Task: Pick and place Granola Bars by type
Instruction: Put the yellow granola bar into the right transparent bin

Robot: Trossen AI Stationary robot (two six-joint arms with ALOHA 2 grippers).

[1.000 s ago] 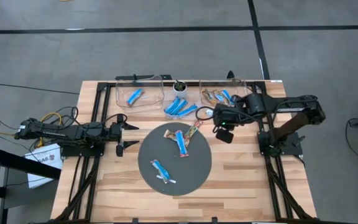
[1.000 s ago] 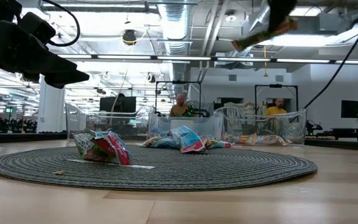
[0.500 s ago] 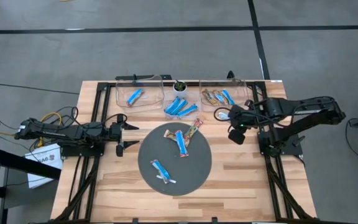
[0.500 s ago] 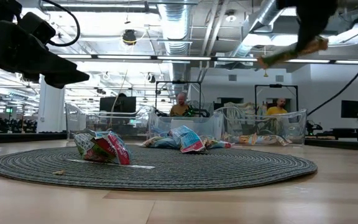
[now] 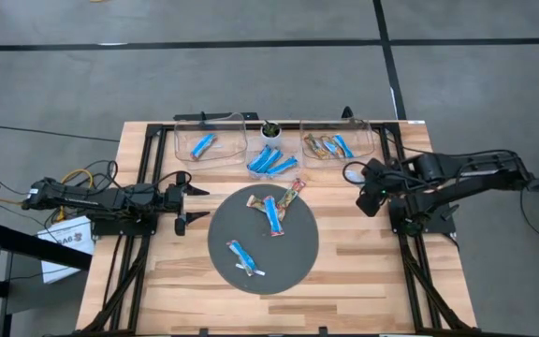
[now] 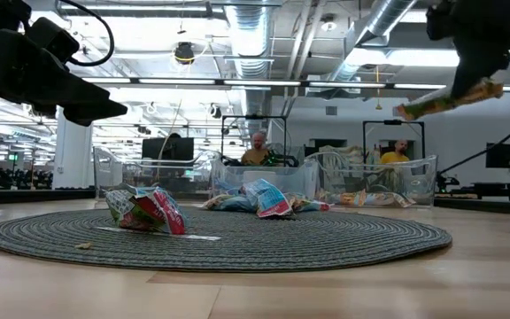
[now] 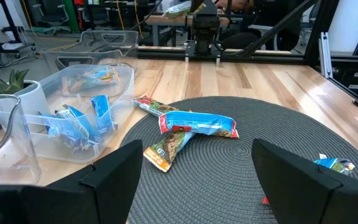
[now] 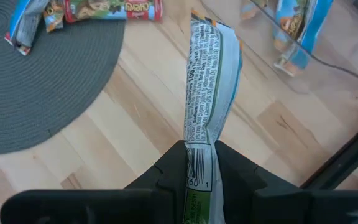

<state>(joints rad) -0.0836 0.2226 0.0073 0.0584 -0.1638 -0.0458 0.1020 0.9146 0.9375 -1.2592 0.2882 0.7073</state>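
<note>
My right gripper (image 5: 368,185) hovers over the bare wood just on the near side of the right clear bin (image 5: 337,140), shut on a tan-and-green granola bar (image 8: 209,93), which also shows high up in the low view (image 6: 448,97). On the round grey mat (image 5: 263,239) lie a blue bar (image 5: 271,213), a tan bar (image 5: 293,195) and a blue-and-white bar (image 5: 244,257). The left bin holds one blue bar (image 5: 203,145). My left gripper (image 5: 185,206) waits open at the mat's left edge. My right gripper pinches the bar between its two fingers at one short end (image 8: 197,163), over the barcode. The bar sticks out sideways, across the fingers. It is lifted clear of the table and tilts downward from the fingers (image 6: 481,66).
Three clear bins stand along the far edge; the middle one (image 5: 269,161) holds several blue bars, the right one tan bars and a blue one (image 5: 326,145). A small potted plant (image 5: 270,129) stands behind the middle bin. Bare wood lies right of the mat and along the near edge.
My right gripper has carried the tan-and-green bar from the mat's far right rim toward the table's right edge, still shut on it; in the low view the bar has dropped lower. The left arm has kept still.
</note>
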